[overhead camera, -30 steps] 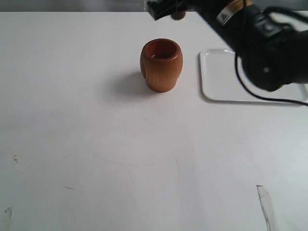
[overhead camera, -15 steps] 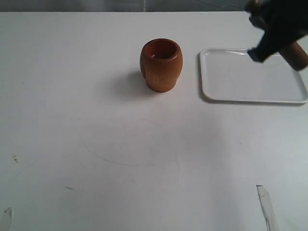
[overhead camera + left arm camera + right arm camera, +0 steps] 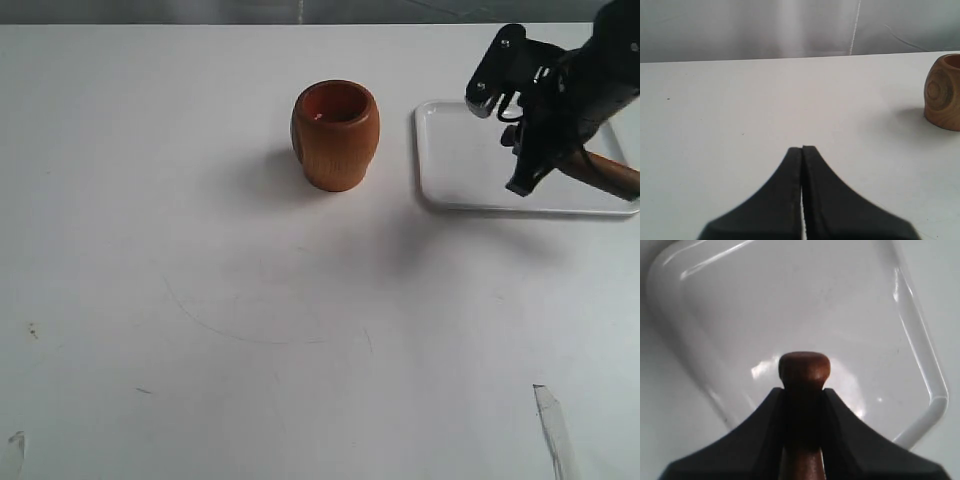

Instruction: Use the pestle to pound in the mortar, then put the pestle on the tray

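The reddish-brown mortar (image 3: 335, 135) stands upright on the white table, left of the white tray (image 3: 455, 160). My right gripper (image 3: 545, 160) hangs over the tray's right half, shut on the dark-brown pestle (image 3: 610, 173), whose thicker end sticks out toward the right edge. In the right wrist view the pestle's small knob (image 3: 804, 367) pokes out past the right gripper (image 3: 804, 390), with the tray's floor (image 3: 790, 300) close below. My left gripper (image 3: 802, 149) is shut on nothing and high over bare table, with the mortar (image 3: 944, 95) off to one side. The exterior view does not show the left gripper.
A strip of clear tape (image 3: 552, 420) lies on the table at the front right. Faint scuff marks (image 3: 260, 335) cross the table's middle. A grey wall (image 3: 790, 25) rises behind the table's far edge.
The right arm swung from behind the mortar to the right and came down over the tray, carrying the pestle. The mortar and tray have not moved.
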You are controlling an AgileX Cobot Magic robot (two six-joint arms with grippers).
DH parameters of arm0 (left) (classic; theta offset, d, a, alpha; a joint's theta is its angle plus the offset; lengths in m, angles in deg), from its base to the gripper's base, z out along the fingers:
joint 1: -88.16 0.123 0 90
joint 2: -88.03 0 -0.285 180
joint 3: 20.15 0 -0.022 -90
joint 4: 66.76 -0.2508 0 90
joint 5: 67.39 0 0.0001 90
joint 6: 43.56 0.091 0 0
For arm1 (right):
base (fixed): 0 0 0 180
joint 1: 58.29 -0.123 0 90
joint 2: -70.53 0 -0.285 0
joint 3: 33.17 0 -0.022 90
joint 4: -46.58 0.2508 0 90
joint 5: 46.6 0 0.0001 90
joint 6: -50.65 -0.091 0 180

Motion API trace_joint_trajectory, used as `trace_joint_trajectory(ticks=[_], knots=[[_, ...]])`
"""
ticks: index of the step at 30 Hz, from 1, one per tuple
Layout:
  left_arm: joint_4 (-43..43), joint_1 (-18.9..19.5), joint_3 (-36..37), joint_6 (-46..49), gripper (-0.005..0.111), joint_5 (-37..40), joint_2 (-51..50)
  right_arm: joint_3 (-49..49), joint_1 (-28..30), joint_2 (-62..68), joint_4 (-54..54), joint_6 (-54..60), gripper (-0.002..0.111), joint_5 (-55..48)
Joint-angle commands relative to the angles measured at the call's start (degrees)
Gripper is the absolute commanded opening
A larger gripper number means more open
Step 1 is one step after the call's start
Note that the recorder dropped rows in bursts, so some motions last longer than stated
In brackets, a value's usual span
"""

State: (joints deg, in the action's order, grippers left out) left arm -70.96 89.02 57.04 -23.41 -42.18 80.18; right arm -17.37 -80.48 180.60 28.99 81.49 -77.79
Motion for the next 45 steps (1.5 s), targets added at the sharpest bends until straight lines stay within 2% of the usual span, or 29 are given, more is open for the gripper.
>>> trace_joint_trajectory(ticks=[1,3,6,8,10,11,12,13,15,16,17,18,20,23,24,26,28,30,33,36,37,41,45], knots=[[0.4,-0.4,0.0,-0.5,0.000,-0.2,0.1,-5.8,0.4,6.1,-0.8,-1.4,0.000,0.1],[0.4,-0.4,0.0,-0.5,0.000,-0.2,0.1,-7.1,0.4,7.8,-0.8,-1.8,0.002,0.5],[0.4,-0.4,0.0,-0.5,0.000,-0.2,0.1,-8.0,0.4,8.8,-1.6,-1.9,0.017,0.6],[0.4,-0.4,0.0,-0.5,0.000,-0.2,0.1,-8.0,0.4,8.6,-1.6,-2.4,0.037,1.9],[0.4,-0.4,0.0,-0.5,0.000,-0.2,0.1,-8.0,0.4,8.1,-1.9,-6.4,0.062,3.8],[0.4,-0.4,0.0,-0.5,0.000,-0.2,0.1,-8.0,0.4,7.8,-4.5,-11.5,0.072,4.9],[0.4,-0.4,0.0,-0.5,0.000,-0.2,0.1,-8.0,0.4,7.1,-8.7,-19.1,0.075,5.6],[0.4,-0.4,0.0,-0.5,0.000,-0.2,0.1,-8.0,0.4,6.5,-14.3,-25.6,0.074,5.6],[0.4,-0.4,0.0,-0.5,0.000,-0.2,0.1,-8.0,0.4,4.8,-26.3,-42.0,0.063,3.8],[0.4,-0.4,0.0,-0.5,0.000,-0.2,0.1,-8.0,0.4,2.8,-35.2,-54.2,0.047,0.1],[0.4,-0.4,0.0,-0.5,0.000,-0.2,0.1,-8.0,0.4,1.7,-38.2,-59.0,0.037,-2.2],[0.4,-0.4,0.0,-0.5,0.000,-0.2,0.1,-7.3,0.4,-0.9,-41.0,-65.1,0.017,-5.3],[0.4,-0.4,0.0,-0.5,0.000,-0.2,0.1,-4.3,0.4,-6.6,-44.4,-74.8,0.000,-3.9],[0.4,-0.4,0.0,-0.5,0.000,-0.2,0.1,3.1,0.4,-16.6,-53.6,-91.4,0.000,5.9],[0.4,-0.4,0.0,-0.5,0.000,-0.2,0.1,7.6,0.4,-22.1,-60.0,-99.0,0.000,12.9],[0.4,-0.4,0.0,-0.5,0.000,-0.2,0.1,13.1,0.4,-29.2,-71.7,-105.7,0.000,23.1],[0.4,-0.4,0.0,-0.5,0.000,-0.2,0.1,17.8,0.3,-35.9,-79.9,-104.9,0.000,26.1],[0.4,-0.4,0.0,-0.5,0.000,-0.2,0.1,23.3,-0.1,-43.8,-82.4,-97.9,0.000,22.9],[0.4,-0.4,0.0,-0.5,0.000,-0.2,0.1,31.1,-2.3,-54.8,-82.4,-69.8,0.000,4.1],[0.4,-0.4,0.0,-0.5,0.000,-0.2,0.1,34.4,-3.6,-61.0,-82.4,-57.1,0.000,-7.8],[0.4,-0.4,0.0,-0.5,0.000,-0.2,0.1,35.1,-3.9,-63.1,-80.4,-54.0,0.000,-10.0],[0.4,-0.4,0.0,-0.5,0.000,-0.2,0.1,35.5,-3.9,-71.2,-58.6,-50.3,0.000,-15.7],[0.4,-0.4,0.0,-0.5,0.000,-0.2,0.1,35.5,-3.9,-78.7,-35.9,-40.5,0.000,-10.9]])
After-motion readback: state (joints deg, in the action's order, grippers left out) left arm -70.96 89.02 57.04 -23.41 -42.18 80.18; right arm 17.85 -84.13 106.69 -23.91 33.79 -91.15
